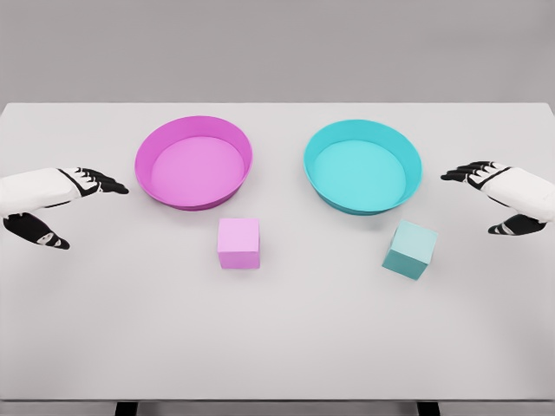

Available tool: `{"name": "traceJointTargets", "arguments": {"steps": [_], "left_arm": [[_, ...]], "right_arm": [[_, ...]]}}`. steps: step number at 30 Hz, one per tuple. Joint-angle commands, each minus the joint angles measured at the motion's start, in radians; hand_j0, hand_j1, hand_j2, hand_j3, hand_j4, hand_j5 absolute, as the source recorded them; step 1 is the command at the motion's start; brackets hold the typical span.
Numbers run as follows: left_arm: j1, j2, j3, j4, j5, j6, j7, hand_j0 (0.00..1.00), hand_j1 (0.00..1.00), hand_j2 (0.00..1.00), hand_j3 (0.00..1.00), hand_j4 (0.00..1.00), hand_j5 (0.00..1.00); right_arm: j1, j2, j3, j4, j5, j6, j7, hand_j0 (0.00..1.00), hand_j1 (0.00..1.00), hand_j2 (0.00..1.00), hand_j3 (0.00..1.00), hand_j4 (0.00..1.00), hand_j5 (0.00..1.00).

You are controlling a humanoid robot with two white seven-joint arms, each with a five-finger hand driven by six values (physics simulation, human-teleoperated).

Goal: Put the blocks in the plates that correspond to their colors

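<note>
A pink block (238, 243) rests on the white table just in front of the magenta plate (150, 145). A teal block (410, 250) lies slightly turned in front of the cyan plate (316, 141), toward its right side. Both plates hold nothing. My left hand (82, 206) hovers at the left edge, just left of the magenta plate, fingers spread and holding nothing. At the right edge my right hand (484, 198) is likewise open, just right of the cyan plate and above-right of the teal block.
The white table (277, 338) spans the view, with its far edge behind the plates and its front edge near the picture's bottom. A plain grey wall stands behind it.
</note>
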Motion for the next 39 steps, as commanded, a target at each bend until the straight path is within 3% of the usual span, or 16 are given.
{"name": "traceJointTargets", "arguments": {"steps": [1,4,7,10,12,16,19,20,27,39], "left_arm": [[0.0,-0.001,0.0,-0.002,0.005,0.002,0.0,1.0,1.0,1.0,1.0,1.0,1.0],[-0.008,-0.006,0.0,-0.024,-0.024,0.002,-0.001,1.0,1.0,1.0,1.0,1.0,1.0],[-0.028,-0.032,-0.003,-0.201,-0.161,0.002,-0.001,1.0,1.0,1.0,1.0,1.0,1.0],[-0.067,-0.052,-0.023,-0.213,-0.187,0.002,0.008,1.0,1.0,1.0,1.0,1.0,1.0],[-0.132,-0.09,-0.024,-0.215,-0.187,0.002,0.008,1.0,1.0,1.0,1.0,1.0,1.0],[-0.285,-0.223,-0.19,-0.212,-0.198,0.002,0.0,1.0,1.0,1.0,1.0,1.0,1.0],[-0.305,-0.296,-0.267,-0.209,-0.271,0.002,0.0,1.0,1.0,1.0,1.0,1.0,1.0],[-0.302,-0.296,-0.276,-0.21,-0.271,0.002,0.0,1.0,1.0,1.0,1.0,1.0,1.0],[-0.307,-0.32,-0.329,-0.21,-0.282,0.002,0.0,1.0,1.0,1.0,1.0,1.0,1.0],[-0.308,-0.348,-0.353,-0.198,-0.356,0.002,0.0,1.0,1.0,1.0,1.0,1.0,1.0]], "right_arm": [[0.0,-0.003,0.001,0.0,-0.007,0.001,0.001,1.0,1.0,1.0,1.0,1.0,1.0],[-0.002,-0.004,0.001,0.0,-0.007,0.001,0.0,1.0,1.0,1.0,1.0,1.0,1.0],[-0.031,-0.004,0.007,0.0,-0.01,0.001,-0.008,1.0,1.0,1.0,1.0,1.0,1.0],[-0.169,-0.027,0.184,-0.002,-0.007,0.001,-0.008,1.0,1.0,1.0,1.0,1.0,1.0],[-0.219,-0.085,0.249,-0.023,-0.009,0.001,-0.009,1.0,1.0,1.0,1.0,1.0,1.0],[-0.423,-0.19,0.545,-0.079,-0.012,0.001,-0.014,1.0,1.0,1.0,1.0,1.0,1.0],[-0.56,-0.3,0.708,-0.201,-0.013,0.001,-0.052,1.0,1.0,1.0,1.0,1.0,1.0],[-0.586,-0.305,0.737,-0.206,-0.013,0.001,-0.055,1.0,1.0,1.0,1.0,1.0,1.0],[-0.597,-0.355,0.8,-0.364,-0.013,0.001,-0.055,1.0,1.0,1.0,1.0,1.0,1.0],[-0.598,-0.338,0.803,-0.399,-0.013,0.001,-0.043,1.0,1.0,1.0,1.0,1.0,1.0]]}}
